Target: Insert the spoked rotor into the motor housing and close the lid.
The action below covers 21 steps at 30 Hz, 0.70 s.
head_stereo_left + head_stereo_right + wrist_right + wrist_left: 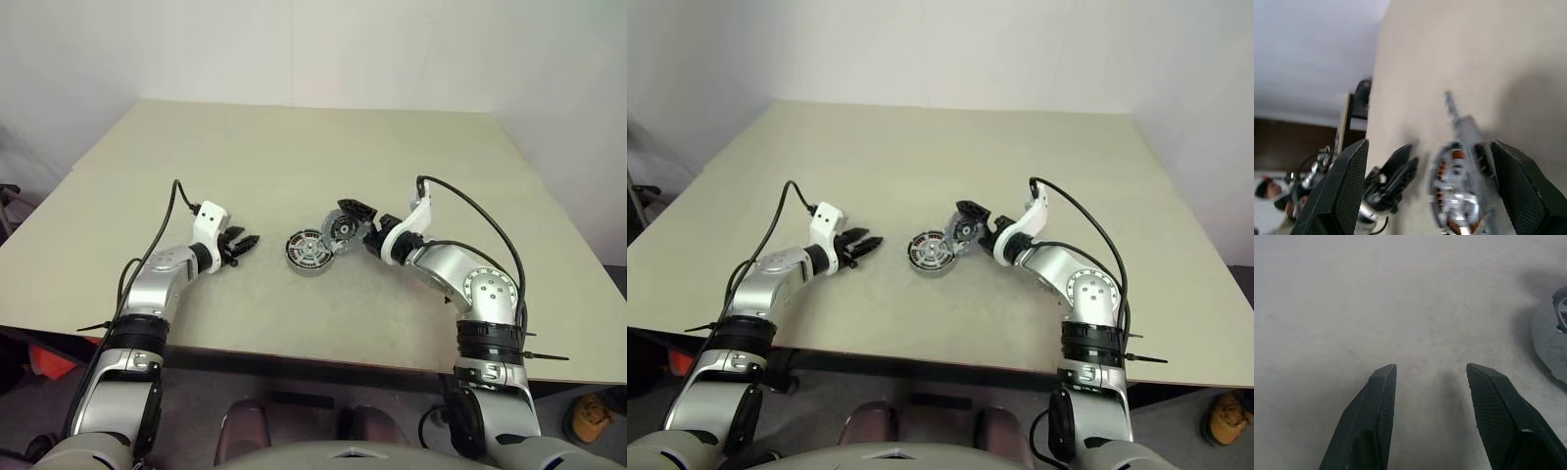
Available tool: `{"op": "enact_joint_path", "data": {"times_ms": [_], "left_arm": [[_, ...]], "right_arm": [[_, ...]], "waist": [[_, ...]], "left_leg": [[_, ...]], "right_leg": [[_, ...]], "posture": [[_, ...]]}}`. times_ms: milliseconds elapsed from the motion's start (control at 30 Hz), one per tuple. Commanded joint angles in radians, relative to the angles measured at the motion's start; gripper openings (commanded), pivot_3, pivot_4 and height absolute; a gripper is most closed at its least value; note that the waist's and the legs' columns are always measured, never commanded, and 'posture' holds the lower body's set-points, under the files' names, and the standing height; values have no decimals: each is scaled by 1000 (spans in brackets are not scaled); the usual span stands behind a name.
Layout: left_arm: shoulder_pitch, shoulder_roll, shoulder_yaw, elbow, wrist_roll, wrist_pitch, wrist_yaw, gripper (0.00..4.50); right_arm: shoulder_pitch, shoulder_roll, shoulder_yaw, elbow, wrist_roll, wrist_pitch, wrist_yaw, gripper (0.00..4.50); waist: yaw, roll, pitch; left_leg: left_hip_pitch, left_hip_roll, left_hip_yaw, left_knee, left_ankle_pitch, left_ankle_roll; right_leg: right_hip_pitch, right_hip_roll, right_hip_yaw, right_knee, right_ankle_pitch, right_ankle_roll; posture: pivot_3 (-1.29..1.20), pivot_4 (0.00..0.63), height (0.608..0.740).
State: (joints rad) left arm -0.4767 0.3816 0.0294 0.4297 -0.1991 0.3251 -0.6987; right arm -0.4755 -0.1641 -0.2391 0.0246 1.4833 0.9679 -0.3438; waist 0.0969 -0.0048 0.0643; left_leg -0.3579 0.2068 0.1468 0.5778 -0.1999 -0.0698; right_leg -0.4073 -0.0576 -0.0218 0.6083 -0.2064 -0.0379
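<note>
Spoked rotor: silver spokes on top of the flat round piece near the middle of the table; looks set in the cup, but too small to be sure
Motor housing: lying flat on the table, between the two grippers, nearer the right one
Copper: seen from the right wrist as orange-brown bits in a ring around a silver middle, all blurred; seen from the head too, as reddish bits in a ring inside the housing
Lid: pale see-through rim and a dark ring in the middle, tipped up on its edge, face turned toward the head camera, just beside the housing on the right gripper's side
Housing top from the left wrist: just a bit of dark rim at the far edge, above the smooth grey side of the housing
Right gripper: fingers spread wide apart, one on each side of the lid from the head; cannot tell if either finger touches it
Right wrist view: clear gap between one finger and the blurred round piece
Left gripper: fingers partly apart, nothing between them, low over bare table, near the housing but not touching
Left gripper from the right wrist: black fingers seen past the housing, pointing toward it
Table: pale, flat, plain top around the parts
Person: small, far off past the table's edge, seen from the right wrist
</note>
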Motion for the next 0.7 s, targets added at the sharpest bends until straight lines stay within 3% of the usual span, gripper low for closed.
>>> {"op": "enact_joint_path", "data": {"times_ms": [33, 433, 567, 700], "left_arm": [[-30, 7, 2, -9, 2, -23, -6, 2437], [-35, 12, 11, 1, 2, -32, -3, 2437], [-38, 9, 9, 0, 0, -30, -5, 2437], [-42, 4, 7, 3, -1, -32, -9, 2437]], "right_arm": [[-46, 0, 58, -106, -3, 36, 42, 4480], [-59, -21, 112, -83, -136, 82, 120, 4480], [-61, -99, 211, -165, -360, -8, 297, 4480], [-44, -289, 465, -239, -782, -281, 569, 4480]], "waist": [[0, 0, 0], [4, 0, 0], [6, 0, 0], [10, 0, 0]], "left_leg": [[0, 0, 0, 0, 0, 0], [-1, 0, 0, 0, 0, 0], [-1, 0, 0, 1, 0, 0], [-2, 0, -1, 1, 0, 0]], "right_leg": [[0, 0, 0, 0, 0, 0], [0, 0, 0, 0, 2, 3], [0, -1, 0, 0, 2, 3], [0, -1, -1, -1, 2, 3]], "posture": [[0, 0, 740], [0, 0, 740], [0, 0, 740], [0, 0, 740]]}}
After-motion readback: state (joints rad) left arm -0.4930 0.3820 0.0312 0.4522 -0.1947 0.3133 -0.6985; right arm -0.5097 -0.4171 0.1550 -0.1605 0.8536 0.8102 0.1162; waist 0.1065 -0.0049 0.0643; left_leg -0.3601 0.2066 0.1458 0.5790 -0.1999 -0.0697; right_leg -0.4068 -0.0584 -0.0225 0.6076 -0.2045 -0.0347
